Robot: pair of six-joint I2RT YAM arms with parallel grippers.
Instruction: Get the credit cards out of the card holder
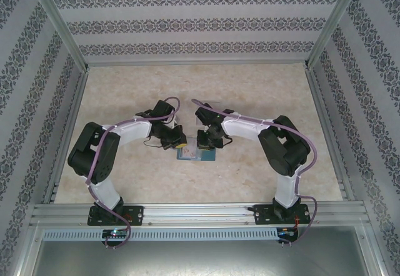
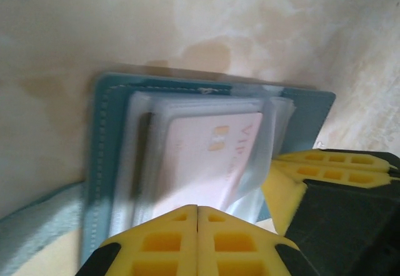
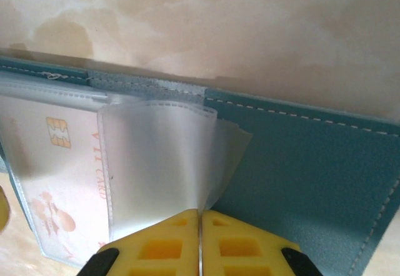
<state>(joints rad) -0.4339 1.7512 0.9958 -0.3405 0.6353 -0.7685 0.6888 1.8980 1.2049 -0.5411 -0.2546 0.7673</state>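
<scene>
At six o'clock in its wrist view the left gripper [image 2: 197, 210] is shut on nothing, with the pale pink credit card [image 2: 209, 157] beyond its fingers, and the right gripper [image 3: 200, 213] is closed on a clear sleeve [image 3: 156, 157], both above the open teal card holder [image 3: 312, 163] stretching toward twelve o'clock on the table [image 3: 250, 32].

The white-and-black jointed left arm [image 1: 103, 163] and its twin right arm [image 1: 284, 157] bow their elbows outward and reach inward, wrists tipped down, so the two grippers hang just beside each other over mid-surface; the left gripper [image 2: 197, 238], black with yellow ribbed fingers [image 2: 159, 241], has its pads pressed flat together; the right gripper [image 3: 200, 241], of the same make, has its fingers [image 3: 240, 245] closed on a clear plastic sleeve of the teal-blue soft card holder [image 3: 312, 163]; the right fingers lie close by the left wrist
</scene>
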